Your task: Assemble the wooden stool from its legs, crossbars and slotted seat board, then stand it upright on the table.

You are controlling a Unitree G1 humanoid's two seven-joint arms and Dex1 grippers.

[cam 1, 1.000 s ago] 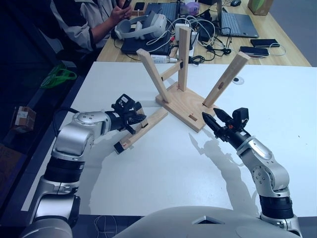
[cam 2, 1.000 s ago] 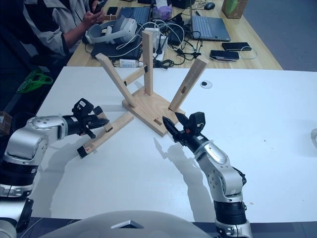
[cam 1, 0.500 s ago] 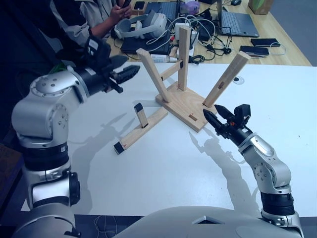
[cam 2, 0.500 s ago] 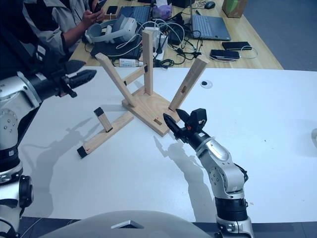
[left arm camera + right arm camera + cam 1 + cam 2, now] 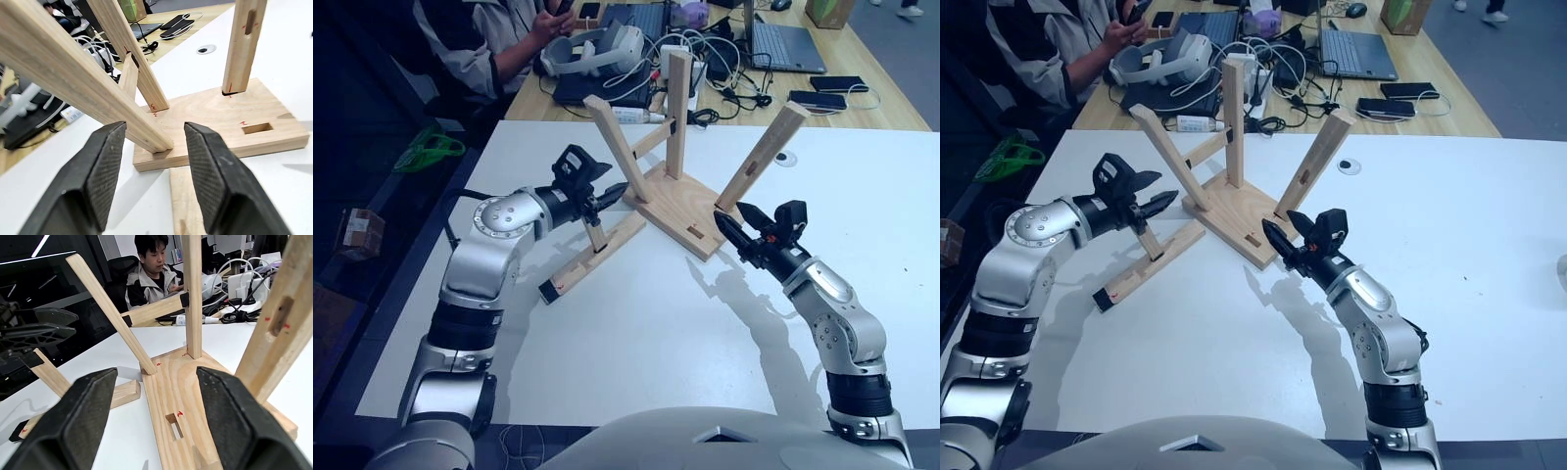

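Seat board (image 5: 671,206): lies flat, underside up, near the middle of the white table (image 5: 646,333). Carries three legs (image 5: 764,157) standing up out of it, with a crossbar (image 5: 651,139) joining the two on the robot's left. Shows one slot (image 5: 695,232) empty near its front edge.

Loose leg (image 5: 570,272): lies flat on the table, one end just beside the board's left corner. Bears a short crossbar (image 5: 595,233) sticking up from it.

Left gripper (image 5: 615,189): hovers just above that short crossbar, tips aimed at the foot of the slanted left-hand leg. Stands partly open; in the wrist view has its dark fingers (image 5: 105,176) spread to either side of that leg's foot, short of it. Grips nothing; cannot tell whether a tip brushes the wood.

Right gripper (image 5: 732,215): hangs just beside the board's front right corner, close to the empty slot and the foot of the right-hand leg. Stands partly open, fingers (image 5: 93,421) apart in its wrist view and pointing across the board. Has hold of nothing and touches no part of the stool.
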